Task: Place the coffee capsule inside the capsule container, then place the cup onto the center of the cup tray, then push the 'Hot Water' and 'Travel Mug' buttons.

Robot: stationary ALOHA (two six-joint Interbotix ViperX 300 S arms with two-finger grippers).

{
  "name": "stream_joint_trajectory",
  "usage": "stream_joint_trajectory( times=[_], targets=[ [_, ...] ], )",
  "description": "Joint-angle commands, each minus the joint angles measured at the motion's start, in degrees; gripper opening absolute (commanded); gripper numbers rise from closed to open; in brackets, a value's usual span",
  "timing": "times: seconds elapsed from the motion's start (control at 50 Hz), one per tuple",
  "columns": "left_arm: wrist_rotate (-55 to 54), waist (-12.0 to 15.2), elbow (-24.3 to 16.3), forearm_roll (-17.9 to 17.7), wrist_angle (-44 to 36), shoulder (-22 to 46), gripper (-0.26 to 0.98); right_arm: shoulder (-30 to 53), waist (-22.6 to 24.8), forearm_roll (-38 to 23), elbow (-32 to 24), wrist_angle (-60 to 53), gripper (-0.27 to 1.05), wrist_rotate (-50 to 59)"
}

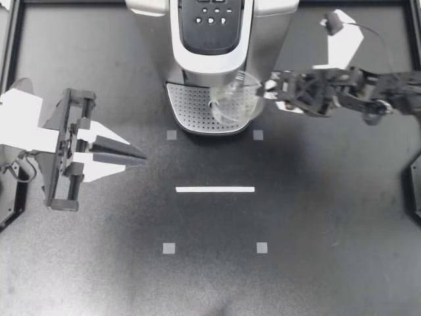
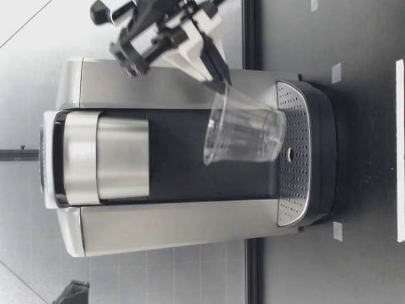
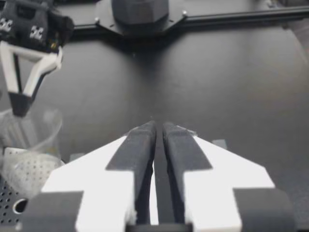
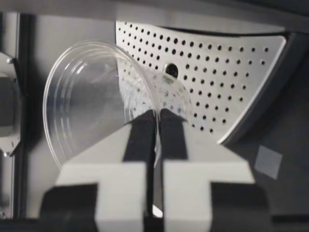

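The left pincer (image 1: 141,158) hovers over the left part of the dark desk (image 1: 329,217), well apart from the machine. Its two fingers are pressed together with nothing between them, which the left wrist view confirms (image 3: 159,128). Toward the middle of the desk lies a white tape strip (image 1: 215,189), framed by four small grey squares (image 1: 169,248).

Behind the strip stands the coffee machine (image 1: 263,39), its dark button panel (image 1: 210,20) facing up and its perforated cup tray (image 1: 187,105) at the front. The clear plastic cup (image 1: 231,100) sits over the right half of that tray. From table height the cup (image 2: 243,136) leans, with its mouth tipped toward the right pincer and its base close to the tray (image 2: 292,183). Whether the base touches the tray cannot be told.

The right pincer (image 1: 261,92) reaches in from the right and is clamped on the cup's rim (image 2: 220,79). In the right wrist view its fingers (image 4: 141,130) are pinched on the thin wall of the cup (image 4: 91,96), one inside and one outside, with the tray (image 4: 231,63) just beyond.
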Motion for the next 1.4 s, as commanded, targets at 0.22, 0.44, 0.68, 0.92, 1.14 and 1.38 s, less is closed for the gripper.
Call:
stream_joint_trajectory(
  times=[0.22,0.44,0.68,0.92,1.14,1.38],
  targets=[
    [0.1,0.2,0.2,-0.1,-1.3,-0.6,0.17,2.2,0.2,-0.1,-3.7,-0.6,0.07,0.0],
    [0.1,0.2,0.5,-0.1,-1.3,-1.2,0.17,3.3,-0.5,-0.1,-4.6,-0.6,0.07,0.0],
    [0.1,0.2,1.1,-0.1,-1.4,-2.1,0.17,3.5,-1.6,-0.1,-4.7,-0.6,0.08,-0.1],
    [0.1,0.2,1.4,-0.1,-1.4,-2.6,0.17,4.7,-1.6,-0.3,-5.7,-0.6,0.09,-0.2],
    [0.1,0.2,1.6,-0.1,-1.4,-2.9,0.17,5.4,-1.7,-0.9,-6.3,-0.5,0.19,-0.2],
    [0.1,0.2,1.5,-0.1,-1.3,-2.9,0.17,5.3,-1.6,-1.1,-6.4,-0.5,0.38,-0.2]
  ],
)
